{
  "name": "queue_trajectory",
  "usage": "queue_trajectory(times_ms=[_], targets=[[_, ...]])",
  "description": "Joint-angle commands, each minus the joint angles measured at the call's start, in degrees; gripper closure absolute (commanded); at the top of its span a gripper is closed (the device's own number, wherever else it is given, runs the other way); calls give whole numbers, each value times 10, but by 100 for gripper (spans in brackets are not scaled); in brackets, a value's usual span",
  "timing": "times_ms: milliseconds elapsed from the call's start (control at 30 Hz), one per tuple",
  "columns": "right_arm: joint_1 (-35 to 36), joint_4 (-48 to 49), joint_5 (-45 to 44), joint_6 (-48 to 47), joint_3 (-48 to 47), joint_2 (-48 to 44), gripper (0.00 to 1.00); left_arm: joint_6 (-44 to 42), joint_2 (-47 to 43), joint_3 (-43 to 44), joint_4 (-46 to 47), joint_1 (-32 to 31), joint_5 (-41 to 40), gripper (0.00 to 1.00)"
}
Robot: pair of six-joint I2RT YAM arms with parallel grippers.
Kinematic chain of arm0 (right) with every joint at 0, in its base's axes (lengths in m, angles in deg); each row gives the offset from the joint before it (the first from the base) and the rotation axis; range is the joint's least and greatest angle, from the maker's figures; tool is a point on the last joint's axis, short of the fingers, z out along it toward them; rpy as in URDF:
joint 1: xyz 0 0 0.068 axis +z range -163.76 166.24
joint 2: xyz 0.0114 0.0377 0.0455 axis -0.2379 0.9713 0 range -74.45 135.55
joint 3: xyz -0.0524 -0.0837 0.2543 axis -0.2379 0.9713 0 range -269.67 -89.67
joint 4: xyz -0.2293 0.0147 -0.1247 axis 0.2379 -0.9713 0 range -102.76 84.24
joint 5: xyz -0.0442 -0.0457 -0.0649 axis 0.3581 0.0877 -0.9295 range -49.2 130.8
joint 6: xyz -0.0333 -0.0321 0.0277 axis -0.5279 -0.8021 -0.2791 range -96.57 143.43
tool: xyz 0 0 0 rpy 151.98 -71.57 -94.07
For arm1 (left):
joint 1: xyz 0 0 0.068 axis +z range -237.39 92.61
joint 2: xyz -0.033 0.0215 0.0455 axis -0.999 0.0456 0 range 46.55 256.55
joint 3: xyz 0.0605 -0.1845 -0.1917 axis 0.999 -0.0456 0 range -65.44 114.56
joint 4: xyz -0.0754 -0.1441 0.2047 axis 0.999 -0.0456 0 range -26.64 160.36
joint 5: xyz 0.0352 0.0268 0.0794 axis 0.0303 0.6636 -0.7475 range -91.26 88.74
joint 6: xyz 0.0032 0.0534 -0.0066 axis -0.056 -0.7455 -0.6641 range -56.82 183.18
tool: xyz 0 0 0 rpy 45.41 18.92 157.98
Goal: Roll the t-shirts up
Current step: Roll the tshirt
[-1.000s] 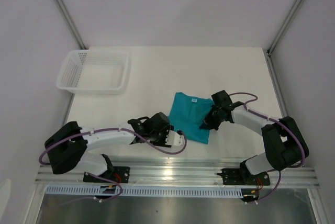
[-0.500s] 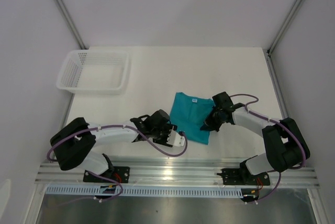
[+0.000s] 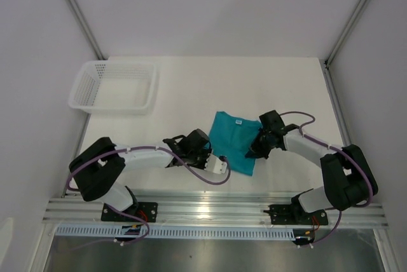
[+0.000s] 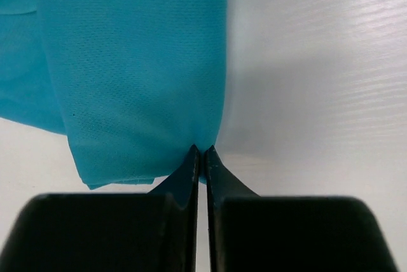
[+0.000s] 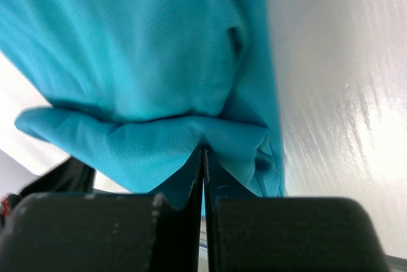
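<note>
The teal t-shirt (image 3: 233, 138) lies folded near the table's middle, its small white label (image 3: 236, 121) at the far edge. My left gripper (image 3: 215, 156) sits at the shirt's near left corner. The left wrist view shows it (image 4: 201, 151) shut, its tips pinching the hem of the teal cloth (image 4: 127, 62). My right gripper (image 3: 253, 150) is at the shirt's near right edge. In the right wrist view it (image 5: 203, 148) is shut on a bunched fold of the fabric (image 5: 146, 49), which is lifted a little off the table.
A white mesh basket (image 3: 114, 86) stands at the table's far left corner. The white table (image 3: 254, 88) ends at a metal rail along the near edge. Enclosure walls and slanted posts ring the sides.
My left gripper has slid right to the shirt's near left corner and gone from open to shut on the hem. The right gripper has barely moved.
</note>
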Motion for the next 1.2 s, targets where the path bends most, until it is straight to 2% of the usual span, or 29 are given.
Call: queue_trajectory(times_ms=[0, 100, 133, 200, 267, 300, 400, 467, 633, 733, 767, 900, 1067, 1167], targets=[[21, -40, -47, -76, -42, -45, 97, 15, 22, 45, -44, 17, 8, 99], [62, -57, -118, -124, -47, -97, 82, 33, 27, 75, -81, 34, 36, 99], [98, -59, -135, -130, -43, -110, 74, 37, 27, 78, -88, 39, 40, 99], [129, -69, -190, -128, -22, -146, 70, 38, 25, 92, -109, 49, 58, 99], [147, -92, -202, -95, -7, -168, 67, 48, 26, 103, -129, 60, 69, 99], [144, -150, -207, -21, -1, -170, 67, 53, 26, 113, -144, 62, 74, 99], [135, -249, -194, 40, -19, -166, 65, 62, 23, 120, -158, 63, 79, 99], [132, -281, -206, 70, -31, -171, 58, 66, 22, 123, -162, 63, 88, 99], [116, -243, -145, 121, -21, -182, 56, 90, 34, 143, -176, 63, 92, 99], [118, -214, -119, 192, -9, -192, 55, 98, 35, 147, -179, 63, 92, 99], [123, -199, -115, 244, 15, -199, 55, 100, 35, 149, -181, 63, 93, 99], [148, -124, -132, 348, 76, -222, 56, 107, 35, 144, -186, 63, 96, 99], [163, -86, -137, 376, 97, -209, 55, 110, 34, 142, -184, 63, 94, 99], [165, -83, -174, 378, 94, -204, 55, 110, 35, 142, -184, 63, 93, 99]])
